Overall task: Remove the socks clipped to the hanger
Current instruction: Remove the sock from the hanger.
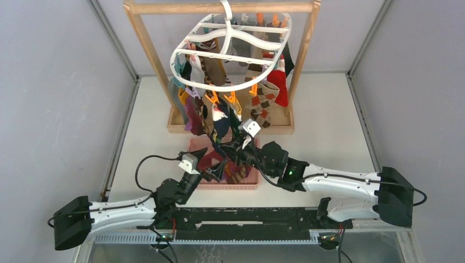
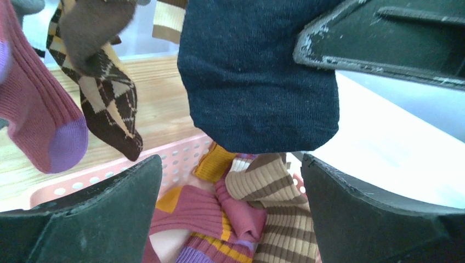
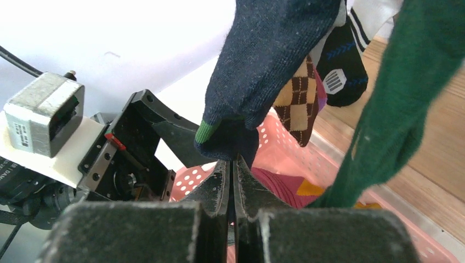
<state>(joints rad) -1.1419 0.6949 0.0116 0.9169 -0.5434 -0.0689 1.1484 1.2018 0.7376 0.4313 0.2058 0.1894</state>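
Note:
The white ring hanger [image 1: 230, 52] hangs from a wooden frame, with several socks clipped around it. A navy sock [image 1: 221, 123] hangs at its front. In the right wrist view my right gripper [image 3: 236, 160] is shut on the green-tipped toe of this navy sock [image 3: 268, 60]. It shows in the top view [image 1: 233, 144] just above the basket. My left gripper [image 1: 218, 167] is open and empty over the basket, just below the navy sock [image 2: 257, 82]. In its wrist view [image 2: 230, 164] the jaws stand wide apart with loose socks below.
A pink perforated basket [image 1: 249, 184] sits in front of the wooden frame stand [image 1: 145, 49] and holds striped, maroon and mustard socks [image 2: 274, 219]. A maroon sock [image 2: 38, 120] and an argyle sock [image 2: 109, 104] hang left. A green sock [image 3: 406, 82] hangs near the right wrist.

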